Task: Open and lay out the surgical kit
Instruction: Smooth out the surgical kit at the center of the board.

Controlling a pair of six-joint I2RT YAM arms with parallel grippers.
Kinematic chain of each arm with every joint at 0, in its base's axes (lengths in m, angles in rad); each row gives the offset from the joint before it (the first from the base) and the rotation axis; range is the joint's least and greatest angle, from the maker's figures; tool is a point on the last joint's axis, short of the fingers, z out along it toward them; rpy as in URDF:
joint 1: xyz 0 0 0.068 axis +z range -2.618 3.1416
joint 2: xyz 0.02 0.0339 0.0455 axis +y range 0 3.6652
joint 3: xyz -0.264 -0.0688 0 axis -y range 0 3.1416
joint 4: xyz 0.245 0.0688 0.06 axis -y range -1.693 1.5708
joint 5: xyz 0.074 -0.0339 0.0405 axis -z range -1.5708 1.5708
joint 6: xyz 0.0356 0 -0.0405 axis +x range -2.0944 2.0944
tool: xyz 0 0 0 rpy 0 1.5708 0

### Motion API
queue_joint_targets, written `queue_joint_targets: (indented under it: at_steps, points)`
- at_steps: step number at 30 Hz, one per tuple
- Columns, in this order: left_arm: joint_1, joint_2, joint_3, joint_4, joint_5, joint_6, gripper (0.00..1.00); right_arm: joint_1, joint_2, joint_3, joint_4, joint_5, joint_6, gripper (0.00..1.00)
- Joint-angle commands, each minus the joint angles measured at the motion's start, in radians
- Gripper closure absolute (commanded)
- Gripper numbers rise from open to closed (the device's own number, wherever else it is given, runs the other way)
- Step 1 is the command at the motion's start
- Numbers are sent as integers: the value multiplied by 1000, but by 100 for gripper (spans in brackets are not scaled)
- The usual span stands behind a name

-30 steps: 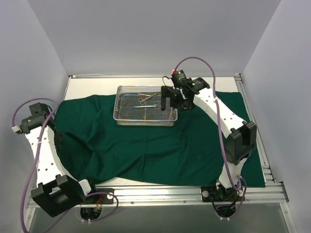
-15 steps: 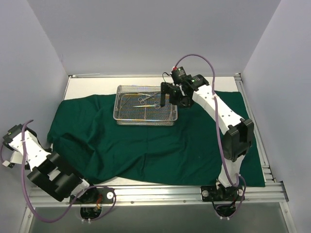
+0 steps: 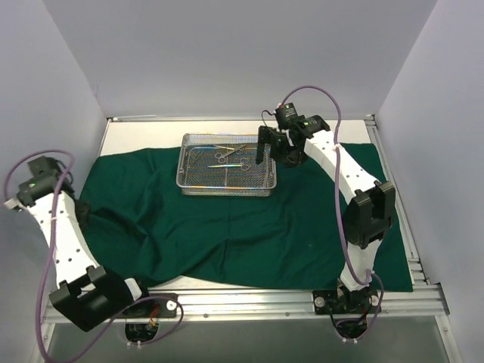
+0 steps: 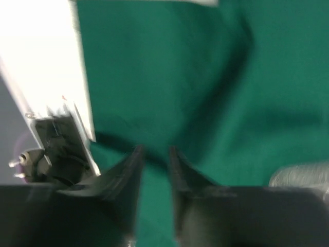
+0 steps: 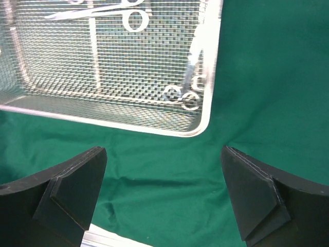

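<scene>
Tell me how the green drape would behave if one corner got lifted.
Probably floppy: the green drape lies in soft folds, so a lifted corner would likely sag. The wire-mesh tray sits on it, so a hard pull might drag the tray along.

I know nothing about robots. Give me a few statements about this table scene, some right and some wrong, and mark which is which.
1. The green cloth lies spread open over the table. True.
2. The wire-mesh tray stands on bare table, off the cloth. False: it sits on the cloth, towards the far side.
3. The scissor-like instruments lie inside the tray. True.
4. The right tool is clamped on an instrument. False: its jaws stand wide open and empty, just outside the tray's corner.
</scene>
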Motion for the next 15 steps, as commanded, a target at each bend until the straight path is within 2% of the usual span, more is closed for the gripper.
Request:
queue_joint_targets:
  at_steps: [1,2,4,5,6,7,9,10,12,13,14,15]
  points:
    - [-161,-14,-22,-38,100,31,71,-47,-37,-51,-13,23,2,0]
    - [-275,42,-21,9,100,45,82,-70,-46,-71,-1,-2,3,0]
    - [-368,128,16,119,79,78,88,-139,-57,-132,53,-19,12,2]
    - [-423,232,40,137,56,84,98,-164,-51,-143,68,-26,12,8]
    - [-439,281,68,152,47,85,98,-208,-41,-145,89,-39,2,15]
    - [-450,333,129,196,39,98,98,-230,-22,-145,102,-33,-1,38]
    - [-459,467,209,241,12,135,98,-268,2,-131,141,-25,-3,63]
    - [-462,513,313,261,-4,176,98,-311,31,-111,154,-31,-8,82]
    - [-458,642,475,269,-34,224,98,-361,80,-85,203,-34,-30,100]
    - [-455,694,476,246,-38,227,98,-377,100,-85,229,-48,-47,100]
    - [-455,802,616,217,-56,227,97,-391,127,-62,266,-62,-69,100]
    - [-458,853,686,194,-56,244,96,-402,188,-38,283,-62,-84,100]
